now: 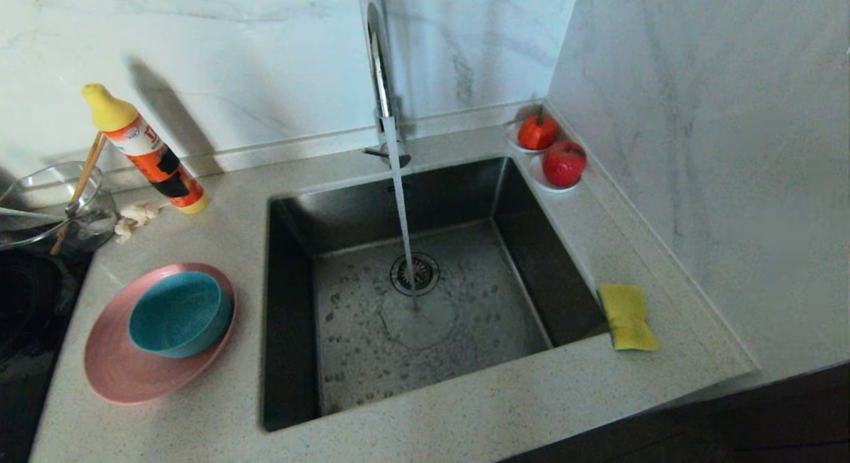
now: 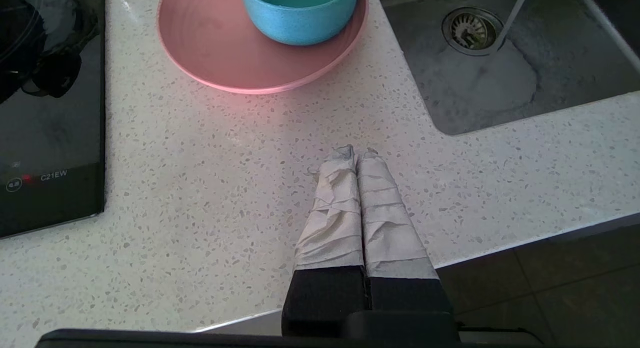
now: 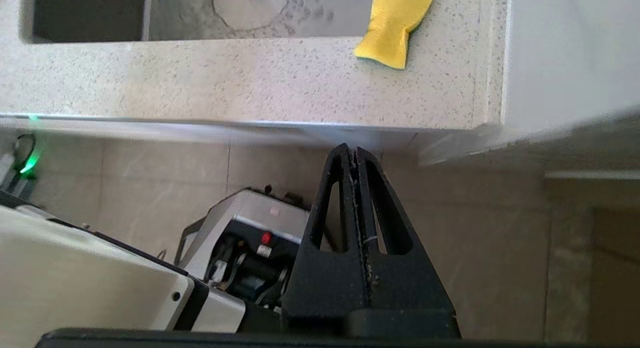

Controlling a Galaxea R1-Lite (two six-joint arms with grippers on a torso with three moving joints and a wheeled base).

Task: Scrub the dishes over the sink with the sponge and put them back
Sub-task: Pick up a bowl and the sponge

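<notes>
Yellow sponge (image 1: 627,317) lies on the counter (image 1: 465,410) just right of the sink (image 1: 425,283). My right gripper (image 3: 354,151), fingers pressed together and empty, hangs below the counter edge. My left gripper (image 2: 357,153), closed too, hovers near the pink plate (image 2: 225,53) holding the teal bowl (image 2: 300,13).

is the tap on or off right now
On. A steady stream of water runs from the tap down into the sink, landing just in front of the drain strainer and spreading across the wet floor of the basin.
</notes>
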